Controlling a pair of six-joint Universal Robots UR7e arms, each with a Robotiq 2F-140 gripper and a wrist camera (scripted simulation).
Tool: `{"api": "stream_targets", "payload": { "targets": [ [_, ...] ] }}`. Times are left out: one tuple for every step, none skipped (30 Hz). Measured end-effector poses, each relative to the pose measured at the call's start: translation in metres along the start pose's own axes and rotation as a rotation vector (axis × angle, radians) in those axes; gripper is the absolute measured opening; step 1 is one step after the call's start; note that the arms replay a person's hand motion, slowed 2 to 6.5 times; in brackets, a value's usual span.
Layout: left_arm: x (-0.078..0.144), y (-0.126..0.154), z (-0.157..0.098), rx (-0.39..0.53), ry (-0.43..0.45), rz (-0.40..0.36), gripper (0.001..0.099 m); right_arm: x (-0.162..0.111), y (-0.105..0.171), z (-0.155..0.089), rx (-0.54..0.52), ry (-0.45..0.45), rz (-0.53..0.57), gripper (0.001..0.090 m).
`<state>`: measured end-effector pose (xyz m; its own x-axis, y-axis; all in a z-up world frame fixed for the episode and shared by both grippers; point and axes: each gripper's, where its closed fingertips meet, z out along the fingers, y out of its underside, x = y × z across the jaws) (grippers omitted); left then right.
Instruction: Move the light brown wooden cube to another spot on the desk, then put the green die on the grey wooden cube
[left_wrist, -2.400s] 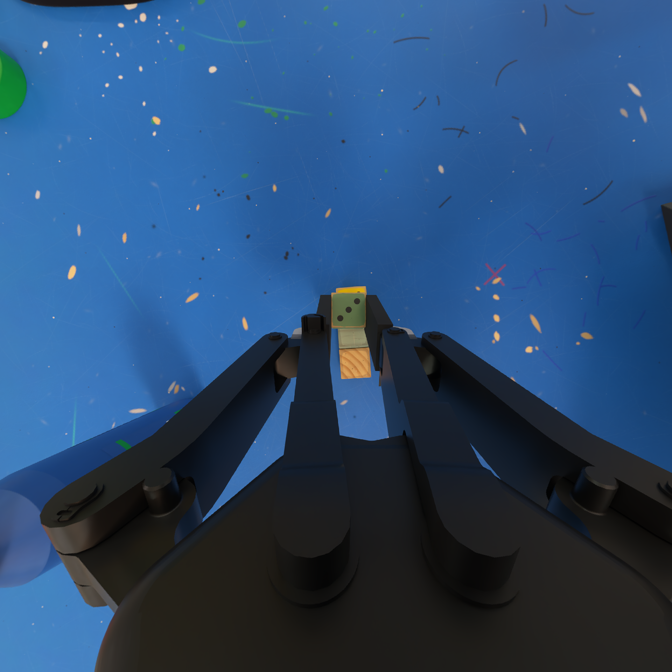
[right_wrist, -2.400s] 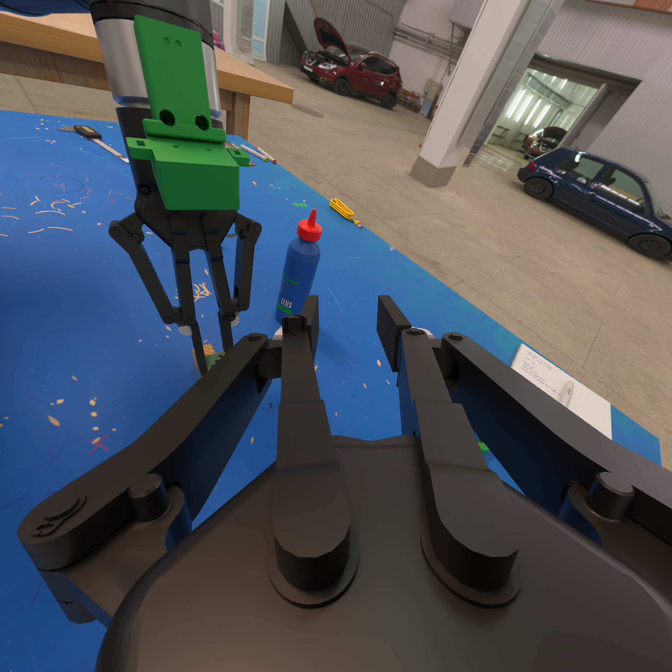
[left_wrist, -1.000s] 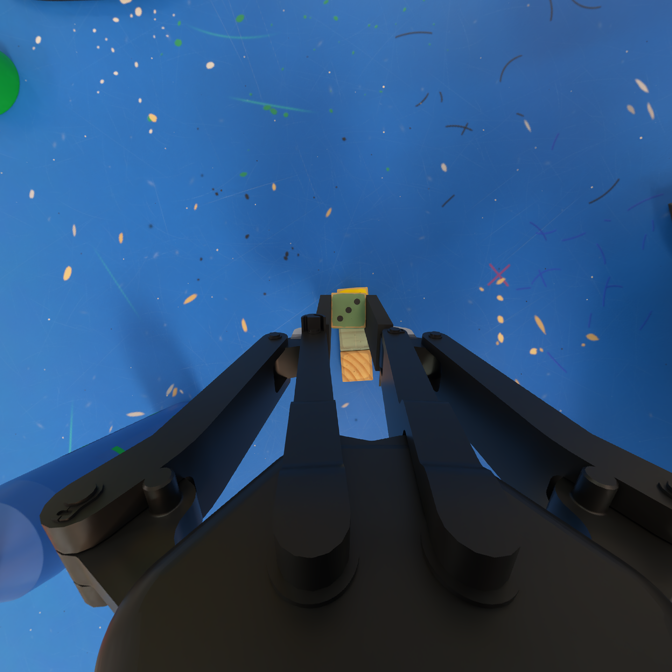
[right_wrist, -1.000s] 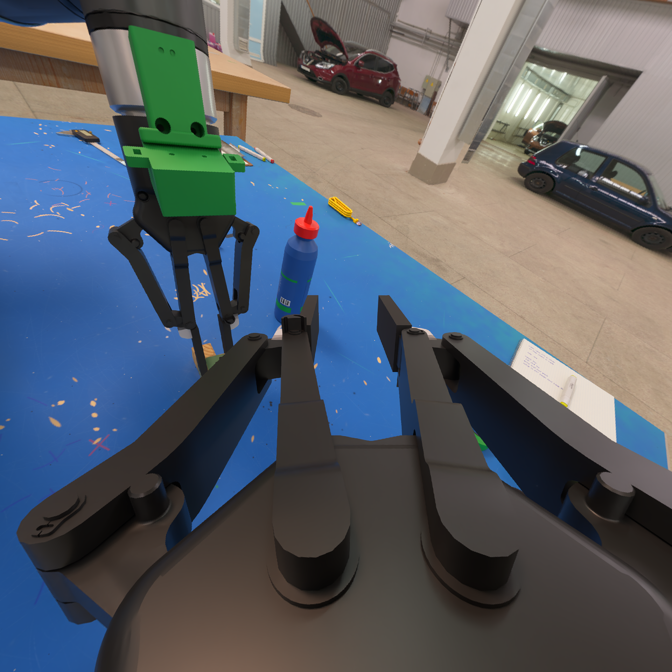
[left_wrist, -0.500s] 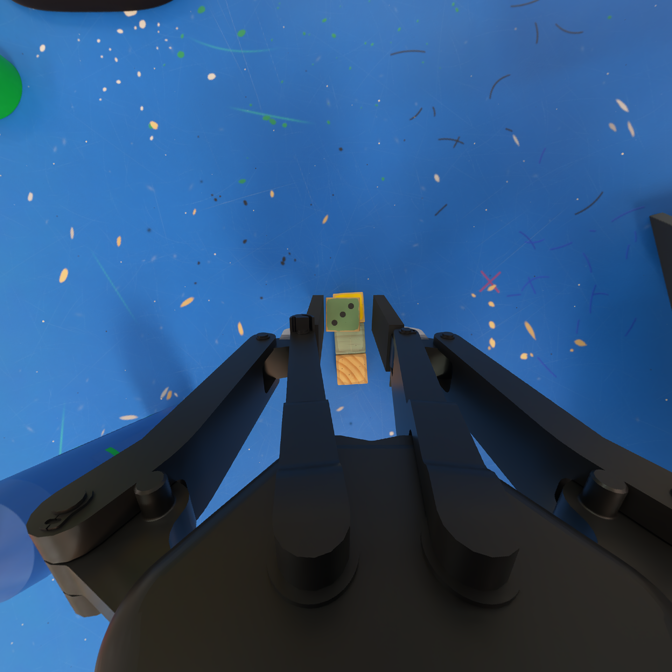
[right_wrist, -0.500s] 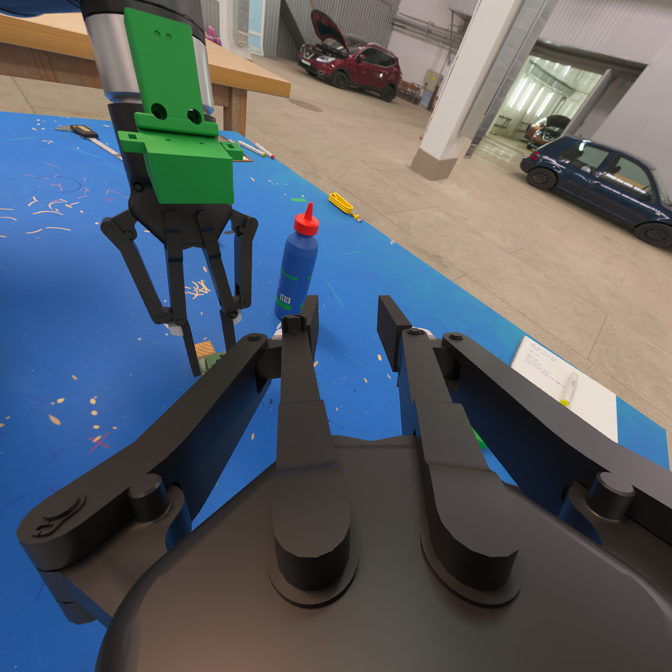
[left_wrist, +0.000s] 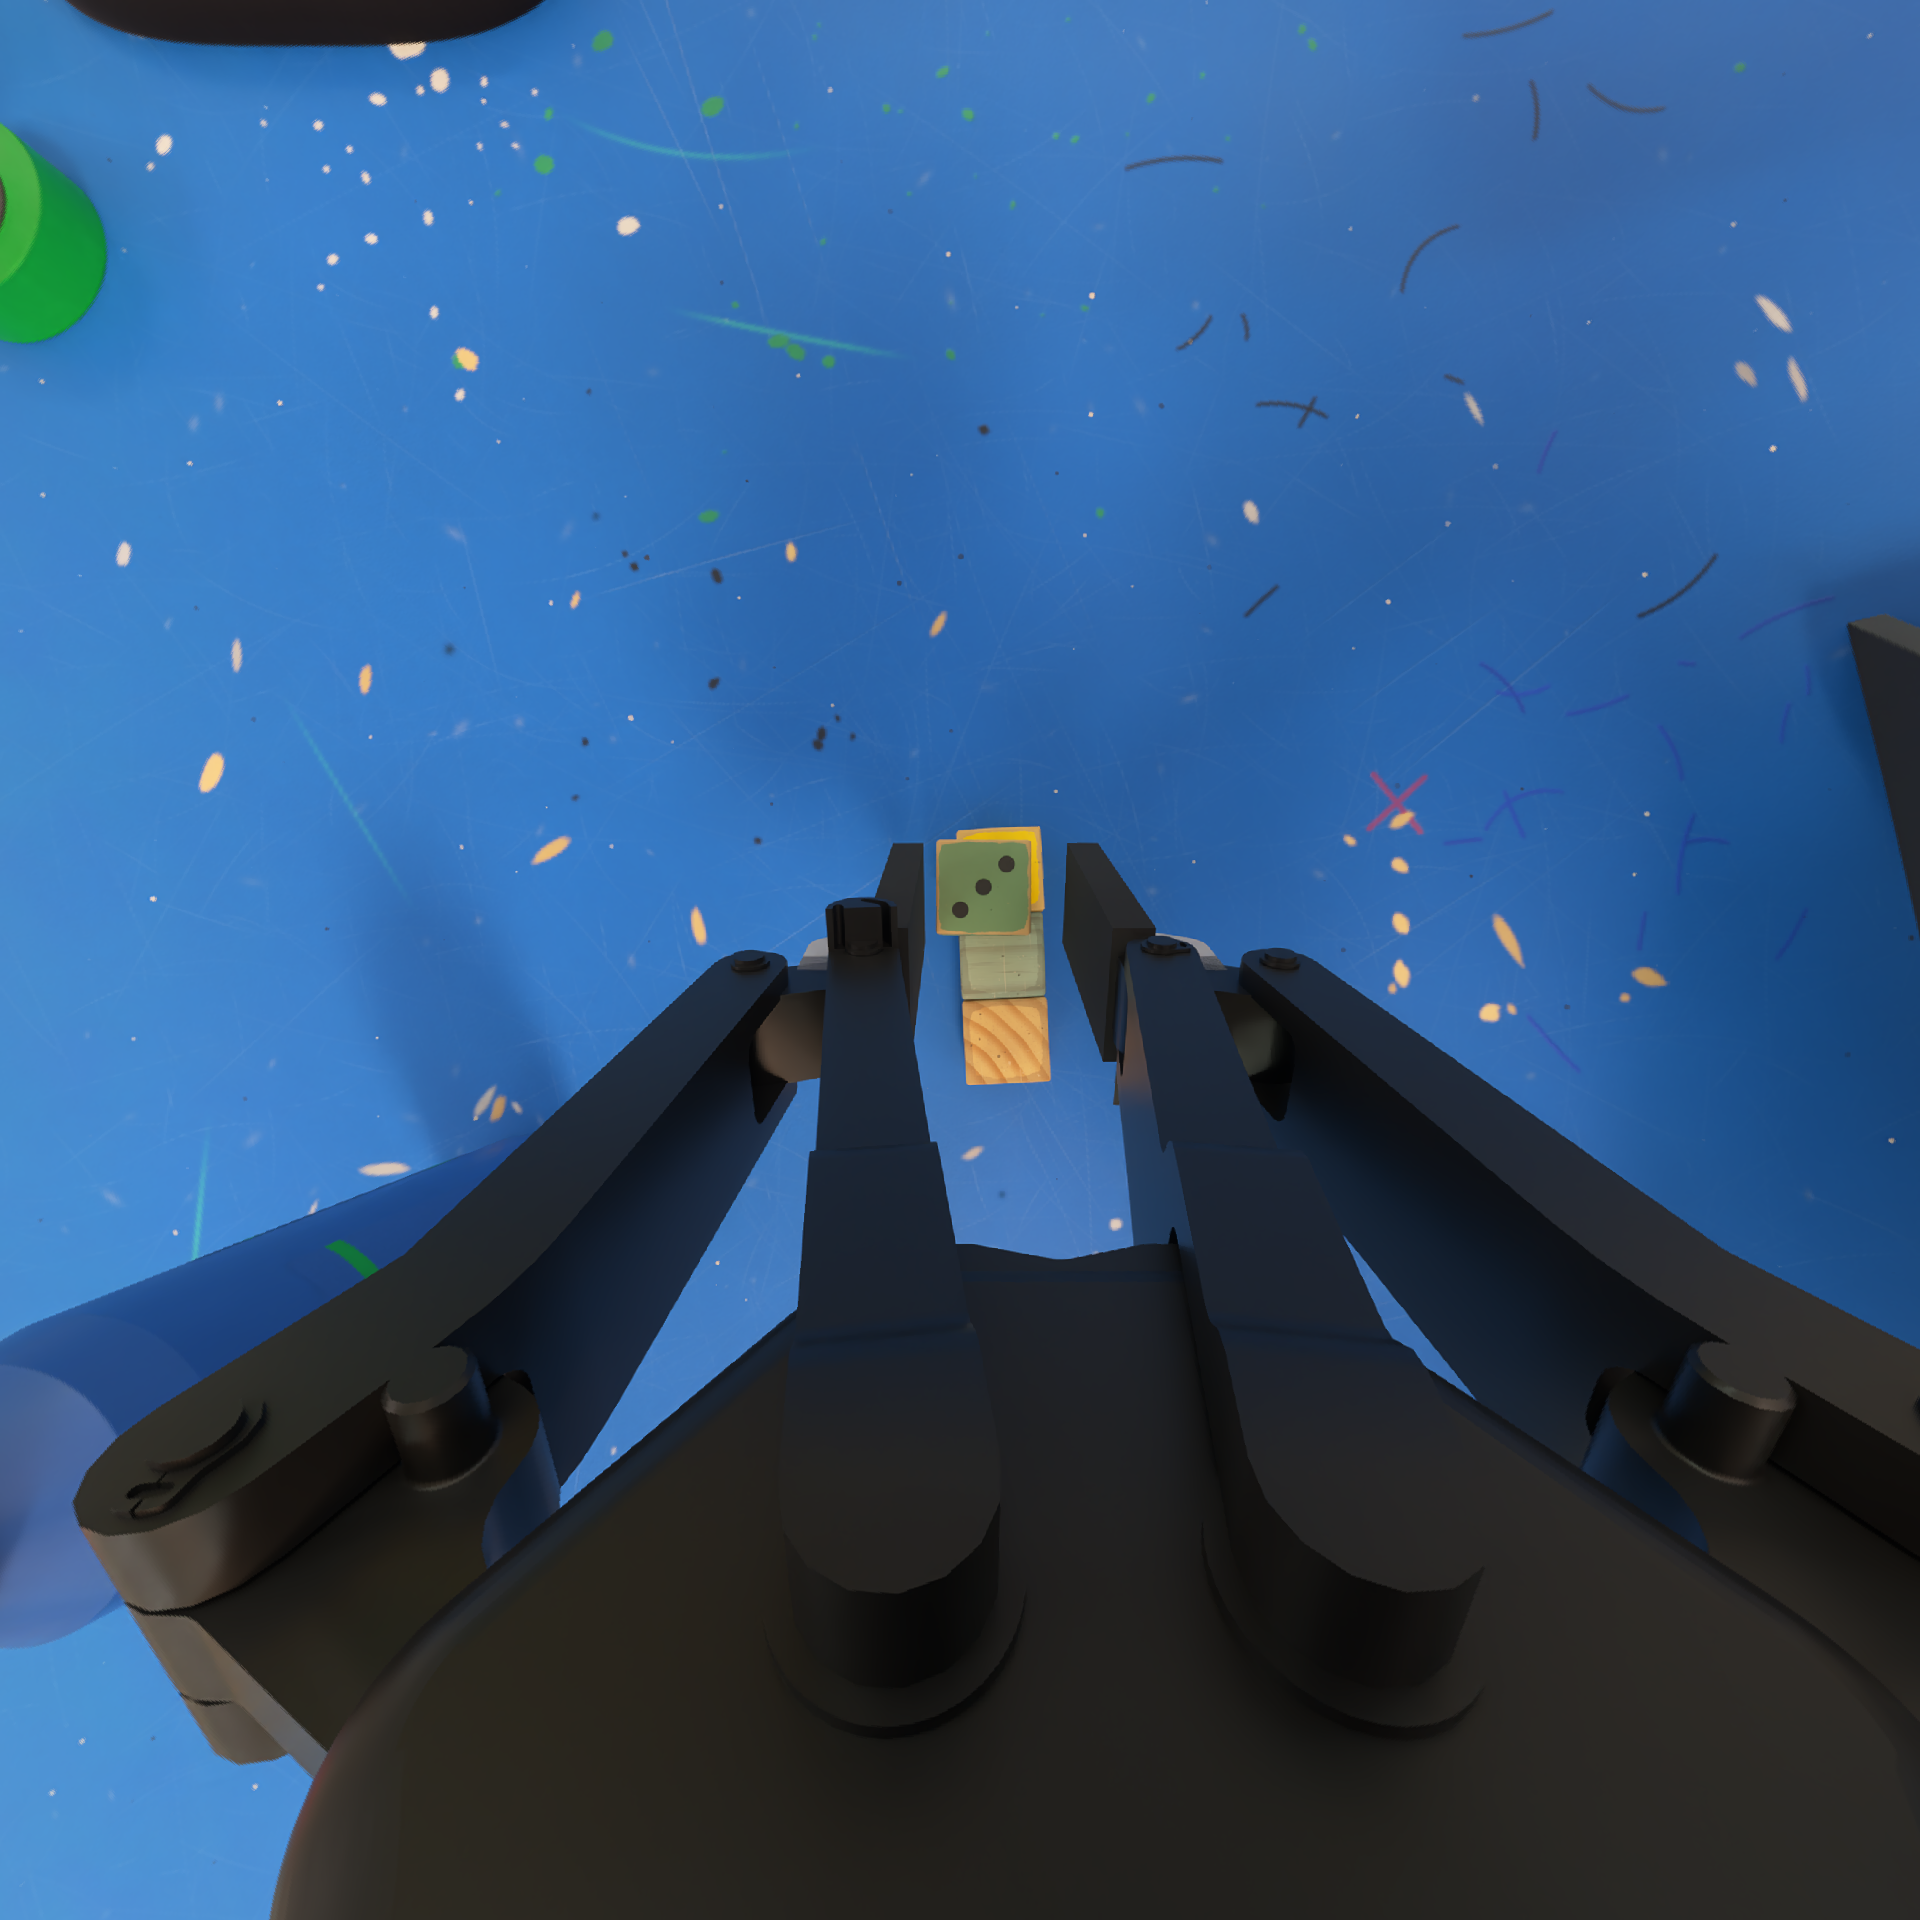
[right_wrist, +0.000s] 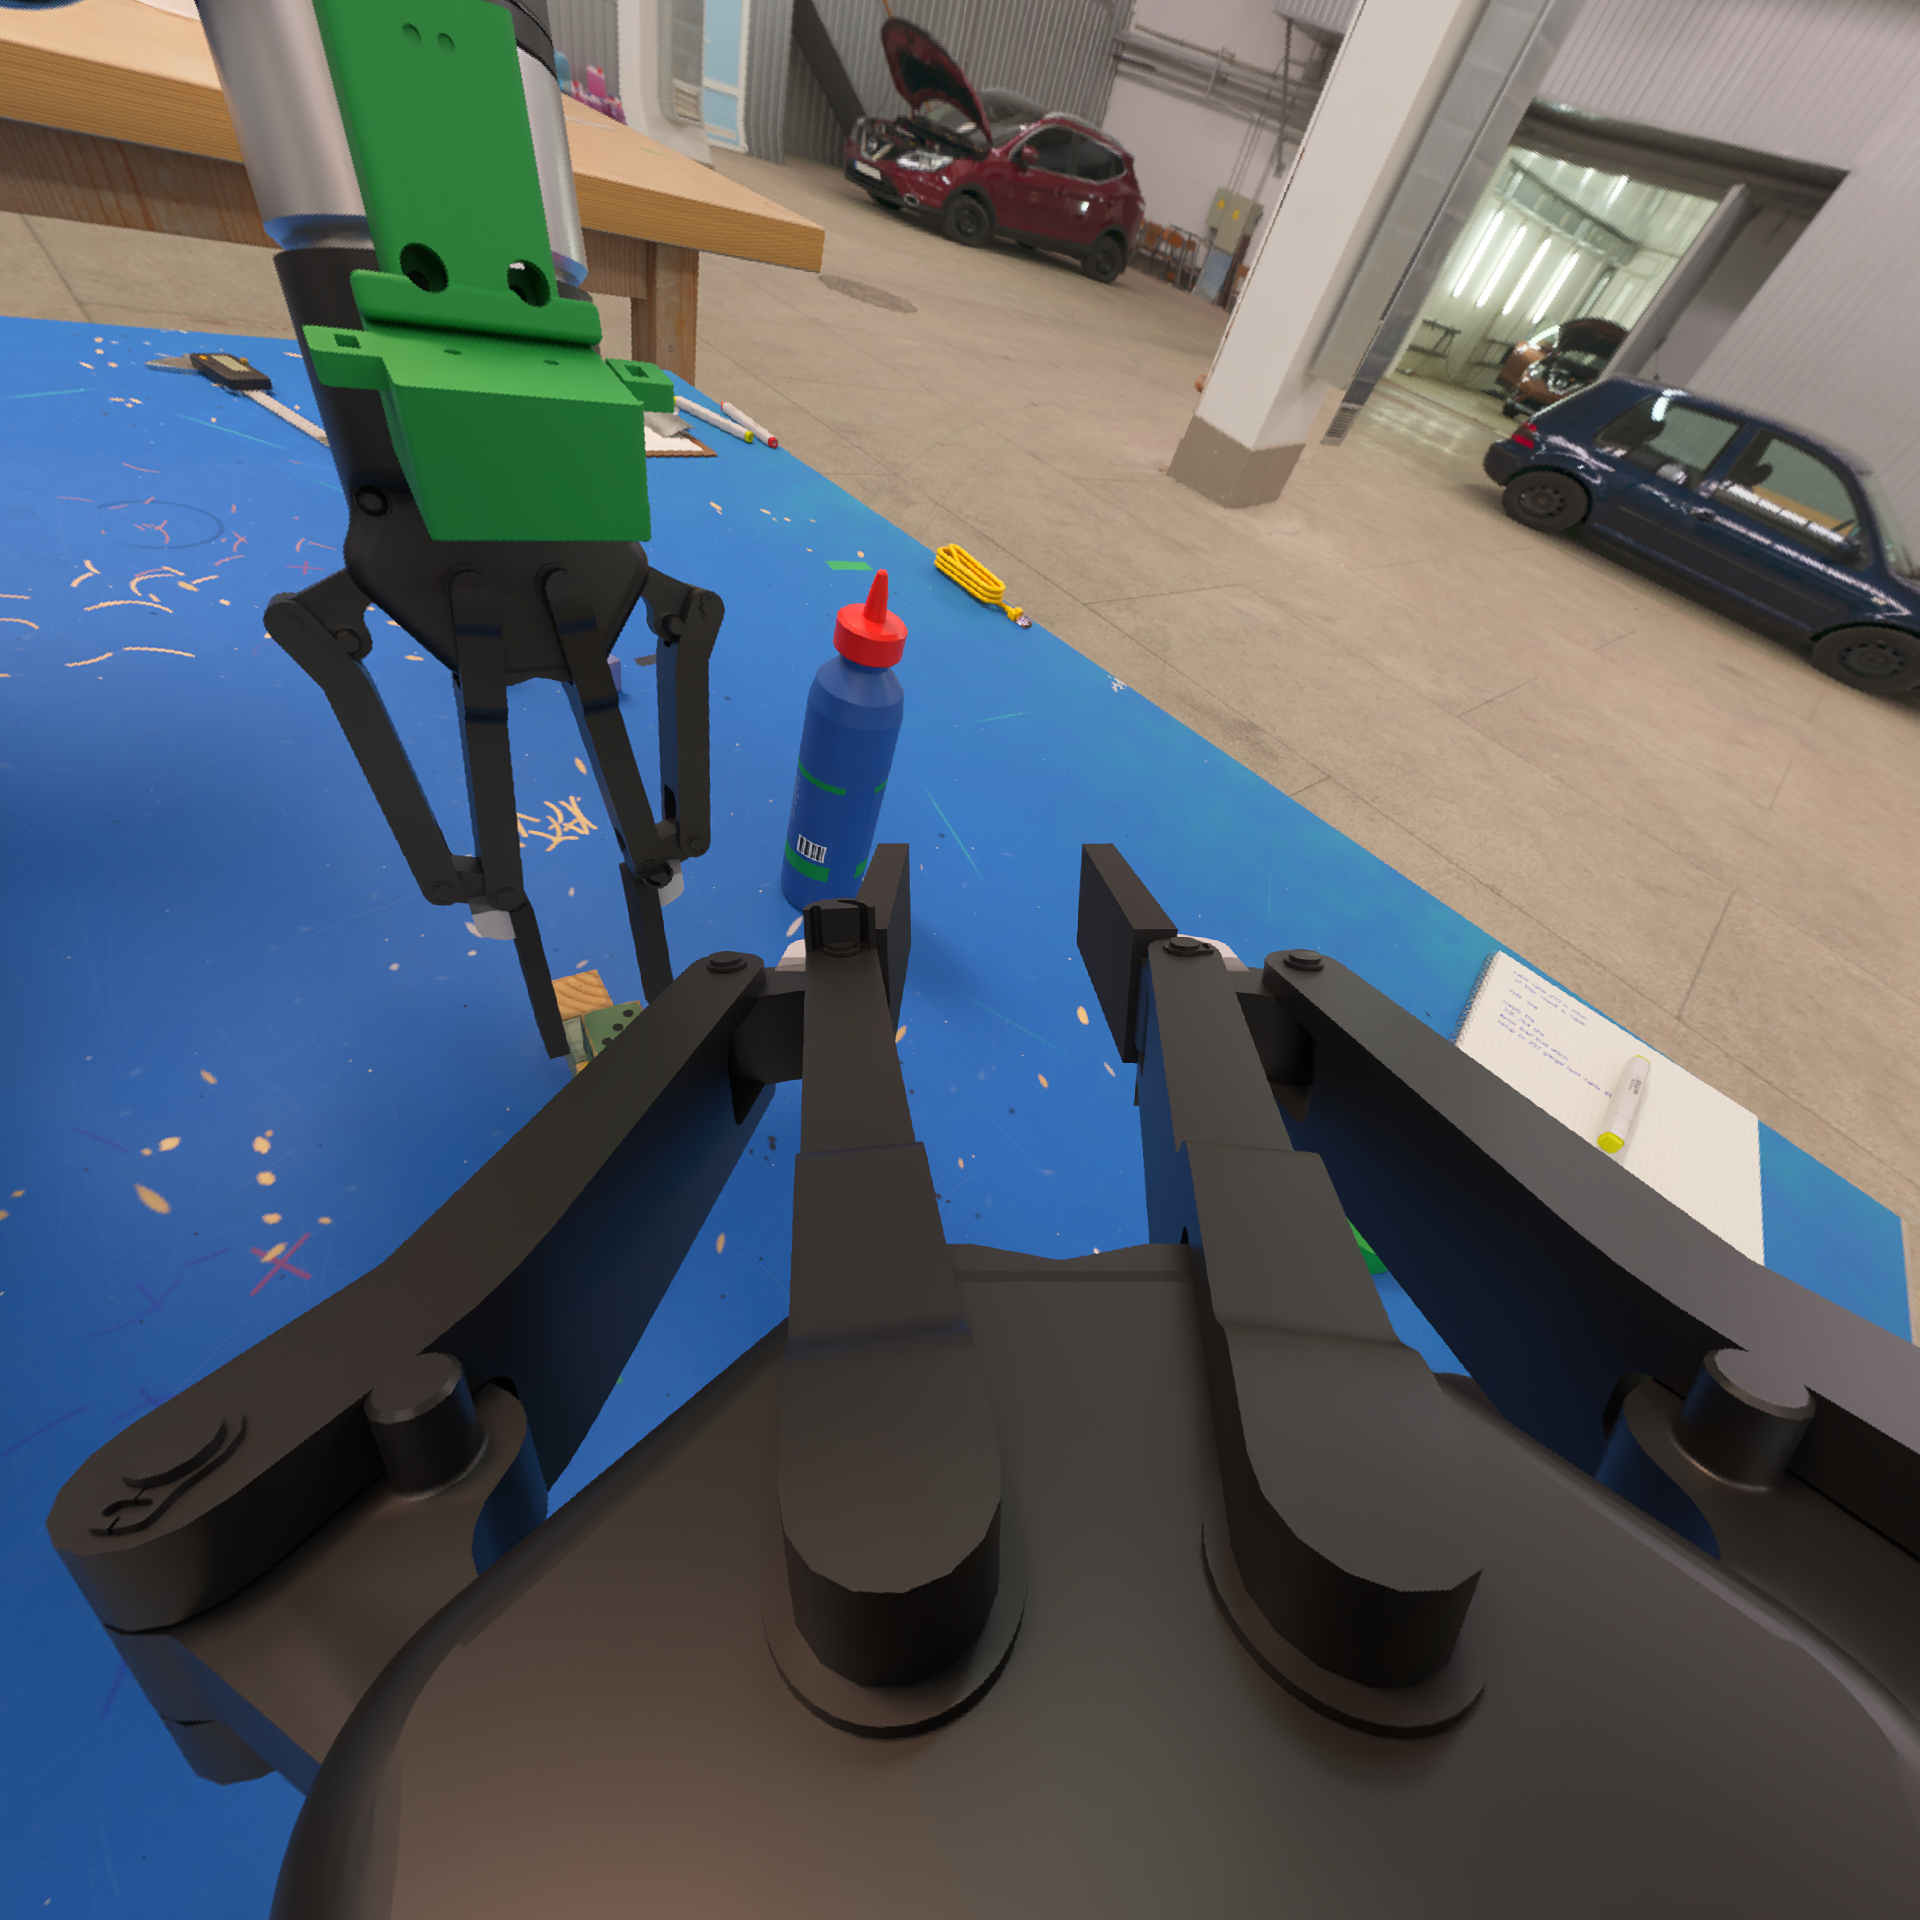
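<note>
The blue desk (right_wrist: 208, 935), speckled with paint flecks and scratch marks, fills most of the left wrist view and part of the right. Above it the left arm comes down near-vertical in the right wrist view, a green bracket (right_wrist: 488, 343) fixed to its wrist. The left gripper (left_wrist: 992, 904) points straight down with its jaws parted to a narrow gap, holding nothing; its 2 fingertips stand clear on either side of the green die. The right gripper (right_wrist: 992, 914) hangs off to the side, aimed across the desk, its jaws likewise apart and empty. A blue bottle with a red nozzle cap (right_wrist: 847, 758) stands upright on the desk just beyond the right gripper's left finger, and a white notepad with a marker on it (right_wrist: 1621, 1101) lies near the desk's far edge. The light brown wooden cube (left_wrist: 1005, 1041) rests on the desk, touching or just beside the grey wooden cube (left_wrist: 1001, 962). The green die (left_wrist: 983, 886) sits on top of the grey wooden cube, showing 3 black pips, set slightly off toward the left finger. A yellow block (left_wrist: 1023, 847) peeks out from behind the die; how it sits I cannot tell.
</note>
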<state>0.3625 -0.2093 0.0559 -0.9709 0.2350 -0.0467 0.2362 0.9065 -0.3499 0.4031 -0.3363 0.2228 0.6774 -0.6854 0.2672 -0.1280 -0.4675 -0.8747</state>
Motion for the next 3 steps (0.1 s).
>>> {"api": "stream_targets", "payload": {
  "targets": [
    [-0.0005, 0.0001, -0.0004, 0.001, -0.002, -0.002, 0.0365, 0.0000, 0.0001, -0.0001, 0.000, 0.000, 0.000, 0.0439],
    [-0.0008, 0.0003, -0.0008, 0.003, -0.003, -0.005, 0.0361, 0.0001, 0.0002, -0.0001, 0.000, 0.000, 0.000, 0.0440],
    [-0.0010, 0.0003, -0.0012, 0.005, -0.002, -0.008, 0.0357, 0.0002, 0.0003, -0.0002, -0.001, 0.001, 0.000, 0.0440]
  ]
}}
